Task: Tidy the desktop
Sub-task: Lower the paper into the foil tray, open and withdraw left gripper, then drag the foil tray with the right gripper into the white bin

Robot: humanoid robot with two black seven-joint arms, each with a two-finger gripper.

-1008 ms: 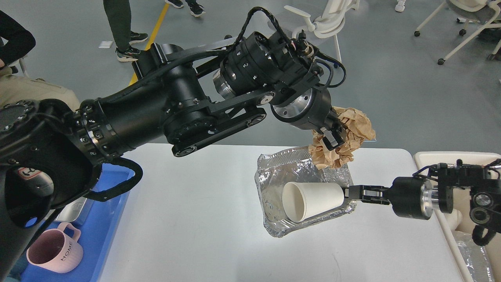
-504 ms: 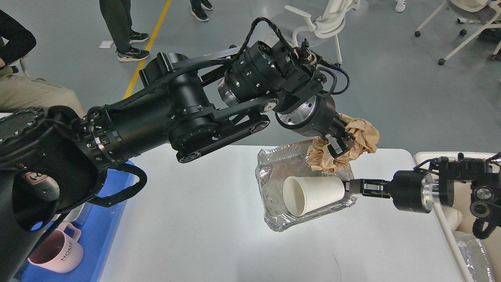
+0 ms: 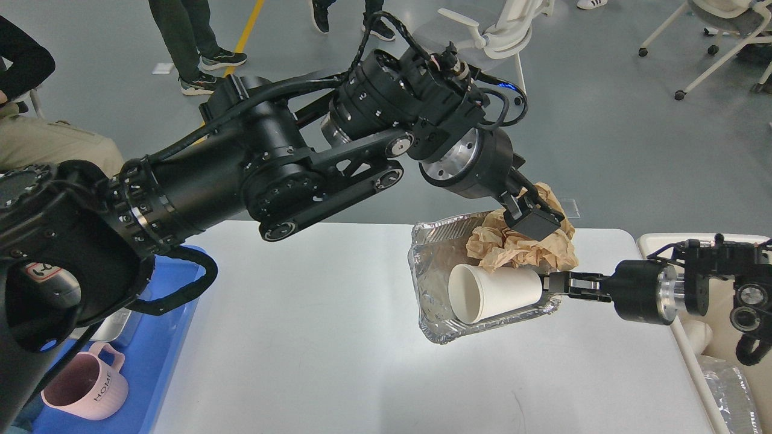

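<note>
**Tabletop with foil tray, both tools over its far right part**

Tabletop [image 3: 313, 337]: large, white, rounded corners, faint scuffs near the front edge; fills the lower middle of the head view. Left tool [image 3: 531, 217] sits above its far right part, fingers clamped on crumpled brown paper [image 3: 518, 247]. Right tool [image 3: 552, 283] comes in low from the right, fingers together on the rim of a foil tray [image 3: 434, 271]. Paper rests in the tray; a white paper cup [image 3: 491, 292] lies on its side there. Left of the tabletop: blue tray [image 3: 163, 367] holding a pink mug [image 3: 84, 389]. Right: cream bin [image 3: 711, 343].
</note>
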